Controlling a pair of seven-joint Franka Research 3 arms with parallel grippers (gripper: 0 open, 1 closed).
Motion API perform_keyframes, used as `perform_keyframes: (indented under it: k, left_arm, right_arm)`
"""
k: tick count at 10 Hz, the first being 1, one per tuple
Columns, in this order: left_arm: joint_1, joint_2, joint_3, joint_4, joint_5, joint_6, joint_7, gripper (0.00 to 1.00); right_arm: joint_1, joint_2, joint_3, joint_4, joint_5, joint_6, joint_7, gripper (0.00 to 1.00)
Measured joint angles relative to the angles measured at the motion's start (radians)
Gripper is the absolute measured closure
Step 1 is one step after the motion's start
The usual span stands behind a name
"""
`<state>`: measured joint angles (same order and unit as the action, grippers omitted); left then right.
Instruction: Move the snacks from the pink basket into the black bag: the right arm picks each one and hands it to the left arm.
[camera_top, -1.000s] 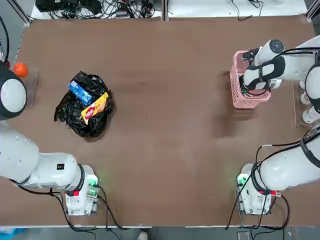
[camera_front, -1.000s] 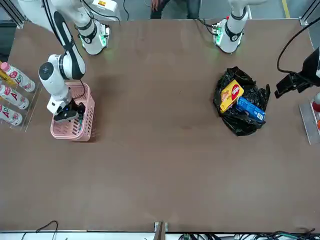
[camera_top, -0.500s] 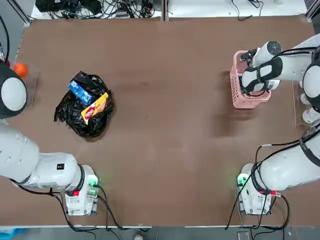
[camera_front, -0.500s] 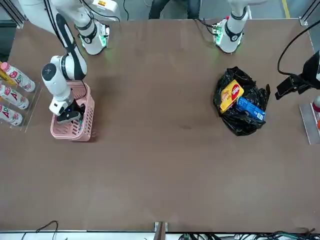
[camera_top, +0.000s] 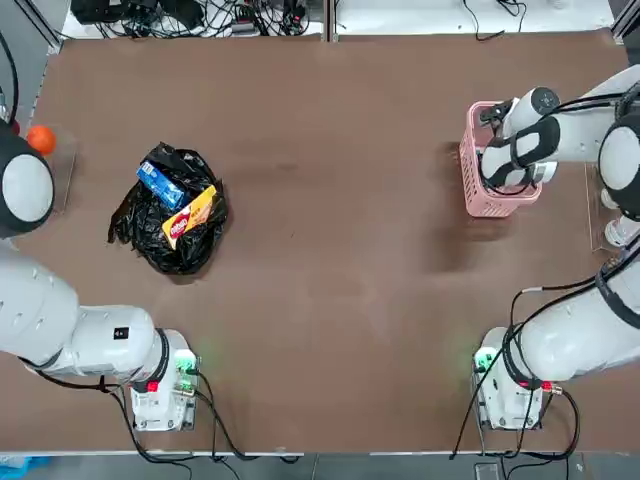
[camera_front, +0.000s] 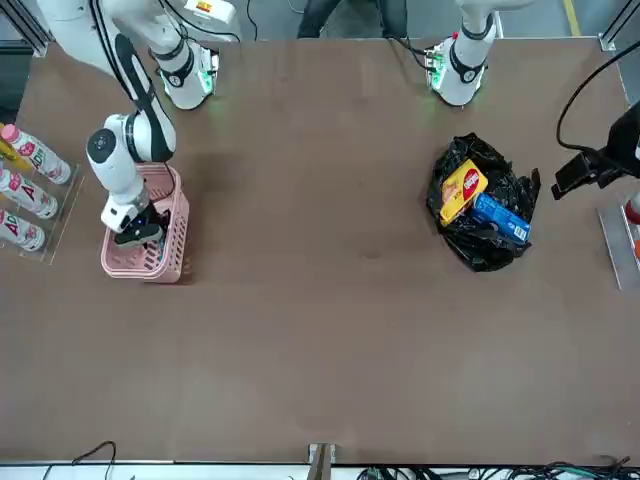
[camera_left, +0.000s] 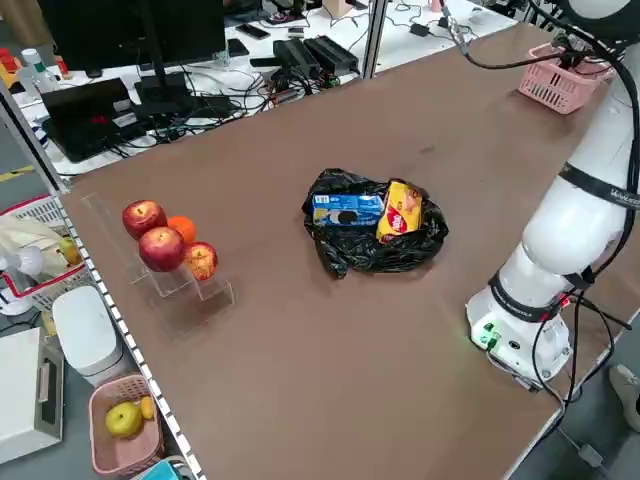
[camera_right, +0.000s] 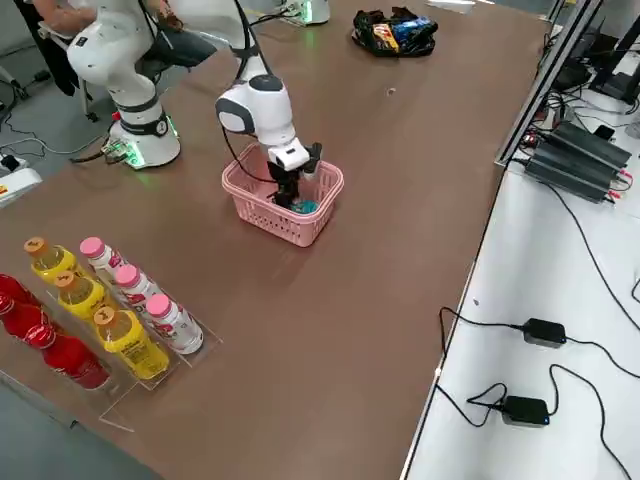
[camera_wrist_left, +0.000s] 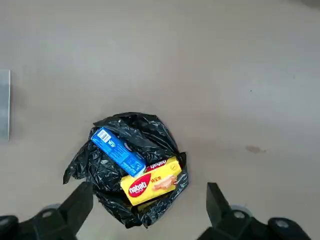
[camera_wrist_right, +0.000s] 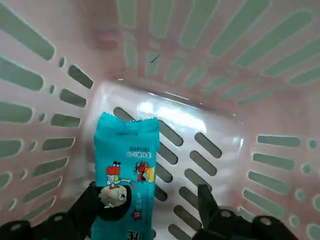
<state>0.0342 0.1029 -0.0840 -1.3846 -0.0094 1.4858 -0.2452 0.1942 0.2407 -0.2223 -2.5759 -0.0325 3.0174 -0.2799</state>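
The pink basket (camera_top: 470, 165) stands at the table's right side. My right gripper (camera_wrist_right: 146, 189) is lowered inside it and open, its fingers on either side of the lower end of the small teal snack (camera_wrist_right: 125, 165), which lies flat on the basket floor. The same gripper (camera_right: 290, 190) shows reaching down into the basket (camera_right: 262, 212). On the left lies the black bag (camera_top: 150, 235), with the blue snack (camera_top: 160, 184) and the long yellow snack (camera_top: 189, 216) on it. High above the bag (camera_wrist_left: 107, 172) my left gripper (camera_wrist_left: 148, 190) hangs open and empty.
A rack of bottles (camera_right: 110, 310) stands at the right edge, beyond the basket. Round fruits (camera_left: 165, 245) sit on a clear stand at the left edge. Bare brown table (camera_top: 330, 200) lies between bag and basket. Cables and power bricks lie past the far edge.
My right arm's wrist has shifted a little over the basket, with the gripper staying down inside it. The left arm and the bag look the same.
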Motion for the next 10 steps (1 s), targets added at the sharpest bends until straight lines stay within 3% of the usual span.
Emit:
perform_keyframes:
  k: [2,3,4,7,8,9,10]
  left_arm:
    - [0.023,0.000,0.001,0.000,0.000,0.001,0.004,0.00]
    - [0.027,0.000,0.001,0.000,0.000,0.001,0.009,0.00]
    - [0.024,0.000,-0.001,0.000,0.000,0.001,0.009,0.00]
    - [0.021,0.000,-0.005,0.000,0.000,0.001,0.009,0.00]
    - [0.023,0.000,-0.004,0.000,0.000,0.001,0.009,0.00]
    - [0.023,0.000,-0.004,0.000,0.000,0.001,0.009,0.00]
    - [0.023,0.000,-0.004,0.000,0.000,0.001,0.009,0.00]
  right_arm:
    - [-0.011,0.011,0.021,0.000,0.001,0.014,0.000,0.12]
    - [-0.053,0.018,0.065,0.000,0.003,0.025,0.000,0.12]
    - [-0.138,0.030,0.146,0.000,0.002,0.044,-0.001,0.12]
    - [-0.548,0.106,0.493,0.000,-0.052,0.120,-0.038,0.12]
    - [-0.642,0.125,0.566,0.001,-0.077,0.130,-0.044,0.13]
    - [-0.675,0.131,0.593,0.002,-0.086,0.131,-0.046,0.14]
    - [-0.678,0.131,0.600,0.003,-0.087,0.132,-0.047,0.22]
